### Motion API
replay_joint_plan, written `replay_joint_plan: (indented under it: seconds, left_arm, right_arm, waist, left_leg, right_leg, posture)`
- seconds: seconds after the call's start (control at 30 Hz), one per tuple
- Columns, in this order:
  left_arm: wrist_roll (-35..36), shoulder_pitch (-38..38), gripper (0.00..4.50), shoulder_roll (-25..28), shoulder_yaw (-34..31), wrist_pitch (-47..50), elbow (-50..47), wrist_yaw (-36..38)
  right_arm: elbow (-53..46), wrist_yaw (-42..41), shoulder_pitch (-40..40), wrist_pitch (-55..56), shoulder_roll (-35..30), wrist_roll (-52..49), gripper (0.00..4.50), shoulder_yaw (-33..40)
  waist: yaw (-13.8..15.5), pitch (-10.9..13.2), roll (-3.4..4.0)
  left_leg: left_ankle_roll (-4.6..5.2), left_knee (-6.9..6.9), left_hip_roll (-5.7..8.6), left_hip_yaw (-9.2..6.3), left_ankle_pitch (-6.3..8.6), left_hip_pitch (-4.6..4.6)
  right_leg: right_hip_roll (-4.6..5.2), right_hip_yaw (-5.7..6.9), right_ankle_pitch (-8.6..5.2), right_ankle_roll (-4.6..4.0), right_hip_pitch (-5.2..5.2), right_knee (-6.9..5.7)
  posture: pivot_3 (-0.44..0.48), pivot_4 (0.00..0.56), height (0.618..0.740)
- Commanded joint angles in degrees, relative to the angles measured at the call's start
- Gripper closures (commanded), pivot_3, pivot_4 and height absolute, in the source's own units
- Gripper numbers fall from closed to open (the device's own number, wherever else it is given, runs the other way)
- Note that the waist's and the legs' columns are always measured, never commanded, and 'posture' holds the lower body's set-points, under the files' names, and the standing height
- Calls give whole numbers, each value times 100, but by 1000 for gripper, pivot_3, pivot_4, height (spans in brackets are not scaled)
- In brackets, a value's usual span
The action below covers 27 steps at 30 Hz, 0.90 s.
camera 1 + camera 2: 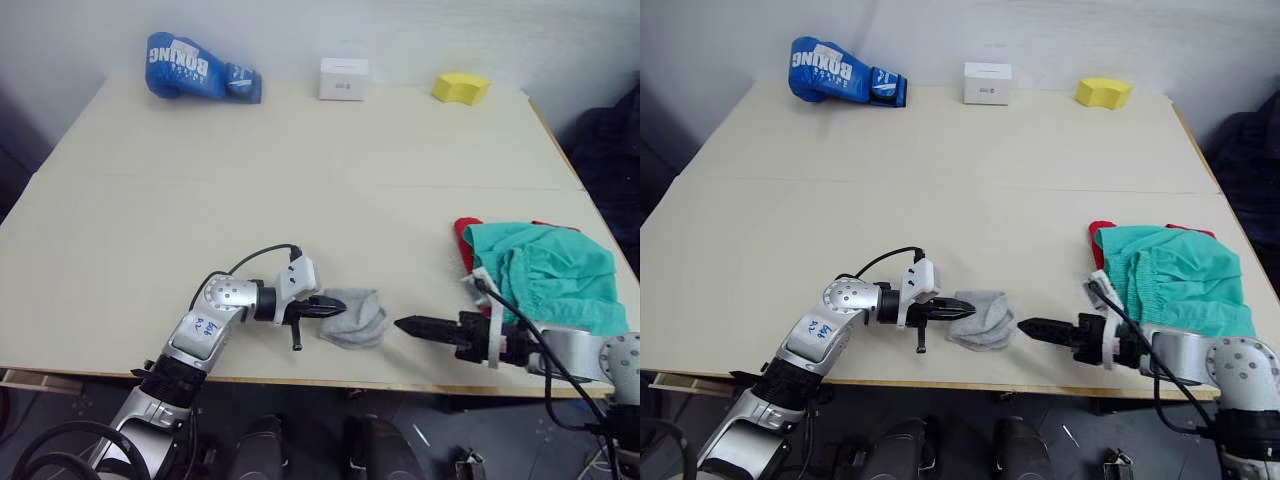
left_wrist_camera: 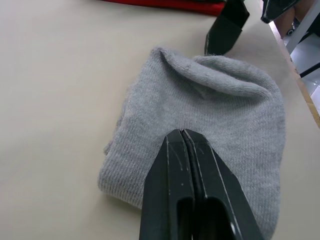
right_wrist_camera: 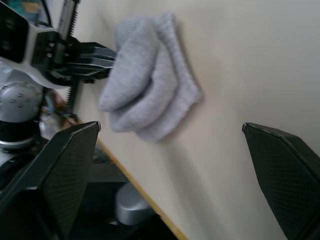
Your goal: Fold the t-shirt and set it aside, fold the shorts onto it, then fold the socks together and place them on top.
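The grey socks, soft and light, lie bunched near the front tabletop edge, the closed left tool at their edge; the right tool, wide open just beside, should probably grip the thick folded part.

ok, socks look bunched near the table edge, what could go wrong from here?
1. The socks lie close to the table's near edge; a push from the left end effector, shut at their rim, might slide them off.
2. The right end effector is open and apart from them; a one-sided lift could separate the pair.
3. The shorts lie loosely on the t-shirt; the stack may shift.
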State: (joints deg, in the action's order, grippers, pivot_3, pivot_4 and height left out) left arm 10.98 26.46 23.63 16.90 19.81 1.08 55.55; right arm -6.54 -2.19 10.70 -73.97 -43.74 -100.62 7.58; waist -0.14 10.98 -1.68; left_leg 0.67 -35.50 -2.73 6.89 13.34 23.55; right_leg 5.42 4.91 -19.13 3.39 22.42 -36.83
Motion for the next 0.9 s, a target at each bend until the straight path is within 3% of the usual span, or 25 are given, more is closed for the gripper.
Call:
replay_joint_plan:
  seconds: [0.03,0.17,0.43,0.53,0.83,0.9]
  left_arm:
    - [-82,-36,4500,-14,41,-37,-30,-55]
    - [-93,-123,4500,25,33,15,-61,-86]
    - [-90,-284,4500,57,5,88,-157,-159]
    - [-92,-315,4500,59,1,115,-202,-178]
    - [-33,-391,4500,108,-94,130,-249,-190]
    - [12,-389,4500,95,-148,99,-250,-185]
  right_arm:
    - [115,1033,135,348,65,-1125,37,-641]
    - [281,1602,453,592,531,-1238,37,-1086]
    - [664,2166,948,748,1517,-1238,37,-1225]
    - [683,2357,989,856,1756,-1238,673,-1187]
    - [558,2407,727,890,1752,-1238,3774,-823]
    - [481,2334,666,901,1732,-1238,4273,-700]
  waist:
    - [-2,0,0]
    - [-17,-4,-7]
    - [-32,-6,-7]
    - [-50,-7,-7]
    - [-52,-6,-5]
    - [-35,-6,-5]
  left_leg:
    - [1,-5,-1,0,1,2]
    - [1,-12,-6,0,1,2]
    - [1,-8,-12,3,1,1]
    - [1,-8,-12,4,1,1]
    - [1,-6,-10,4,1,13]
    - [1,-7,-10,4,1,13]
  right_leg:
    - [-3,0,1,4,1,-1]
    - [-9,-3,8,15,0,-1]
    - [-12,-7,8,16,2,-1]
    - [-12,-9,8,15,2,-3]
    - [-10,-11,8,15,13,0]
    - [-10,-11,8,15,12,0]
  posture:
    - [0,150,740]
    - [0,150,740]
    - [0,150,740]
    - [0,150,740]
    - [0,150,740]
    - [0,150,740]
